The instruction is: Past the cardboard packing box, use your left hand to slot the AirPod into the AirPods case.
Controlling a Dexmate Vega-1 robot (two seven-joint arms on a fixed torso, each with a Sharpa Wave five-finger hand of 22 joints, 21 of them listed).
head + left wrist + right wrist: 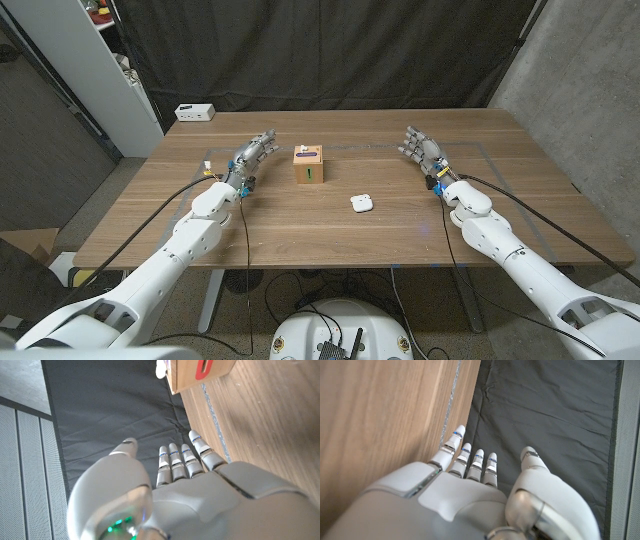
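A small cardboard box (307, 166) stands upright at the table's middle, with a green mark on its near face. A small white AirPod (303, 151) lies on its top. The white AirPods case (361, 203) sits on the wood nearer to me and to the right of the box. My left hand (255, 150) hovers left of the box, fingers spread and holding nothing. The left wrist view shows that hand (185, 485) with the box (200, 370) ahead of its fingertips. My right hand (422, 148) is open to the right of the box, also seen from its wrist (470, 490).
A white device (195, 112) sits at the table's far left corner. A black curtain hangs behind the table (150, 225), and a white shelf unit (110, 70) stands at the far left. Bare wood lies between the case and the near edge.
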